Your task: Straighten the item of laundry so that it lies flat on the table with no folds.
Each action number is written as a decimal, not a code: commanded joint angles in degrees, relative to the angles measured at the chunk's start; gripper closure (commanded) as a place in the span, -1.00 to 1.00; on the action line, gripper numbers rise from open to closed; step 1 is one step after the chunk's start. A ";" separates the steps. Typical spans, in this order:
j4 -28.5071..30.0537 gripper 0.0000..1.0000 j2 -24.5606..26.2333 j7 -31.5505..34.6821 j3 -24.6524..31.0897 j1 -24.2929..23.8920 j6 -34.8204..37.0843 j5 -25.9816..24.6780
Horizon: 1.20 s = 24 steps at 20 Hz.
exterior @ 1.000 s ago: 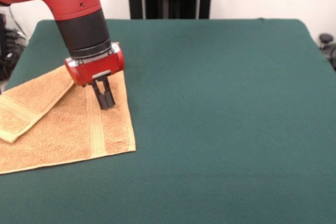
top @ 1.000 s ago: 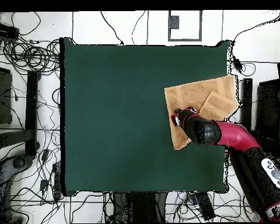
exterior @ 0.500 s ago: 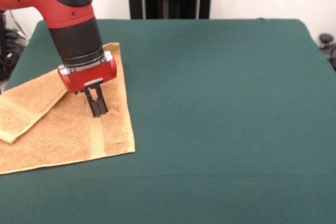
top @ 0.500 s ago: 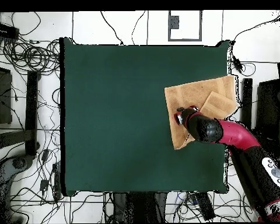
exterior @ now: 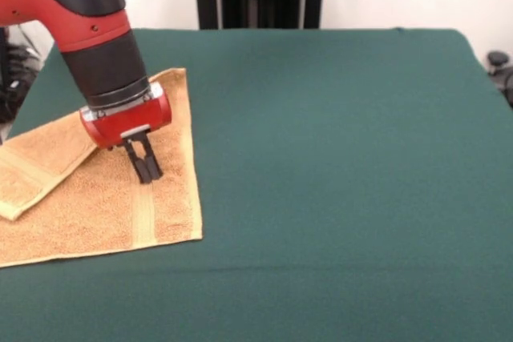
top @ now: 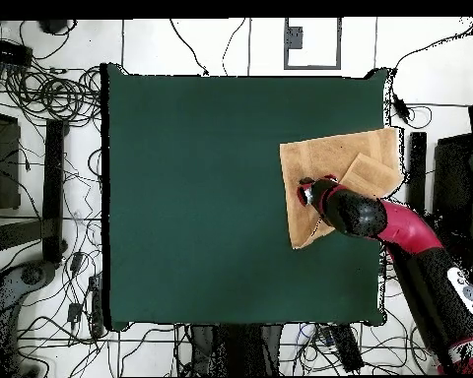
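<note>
**One corner flap left to undo on the hand towel**

Taking the hand towel (exterior: 96,190) as the landmark: in the front view its nearest edge runs along the green table (exterior: 337,158) toward the camera side, lying flat, with a smoother woven band (exterior: 144,210) crossing the terry just inside the short end. Over that band hangs the gripper (exterior: 146,167), its two dark fingers (exterior: 152,167) drawn close together, tips at or just above the cloth; I cannot tell whether any pile is pinched between them. Farther back and toward the picture's left, one end of the towel is doubled over on a slant, forming a diagonal flap (exterior: 44,162) that lies on the layer beneath. That flap is why the task looks unfinished. The red and black arm (exterior: 88,30) comes down from beyond the towel's far corner. The towel sits at one side margin of the table, its long axis running roughly across the front view, its unfolded short end pointing toward the table's open middle
</note>
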 commanded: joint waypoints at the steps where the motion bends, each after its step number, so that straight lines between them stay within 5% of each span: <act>1: -7.19 1.00 21.71 -18.41 7.63 -5.06 -7.96 -8.35; 8: -3.98 1.00 26.04 -36.46 17.29 -10.90 -0.22 -11.27; 15: -3.15 1.00 21.97 -34.33 16.50 -7.57 6.50 -9.10; 24: -3.15 1.00 20.33 -31.44 14.20 -4.73 6.74 -6.72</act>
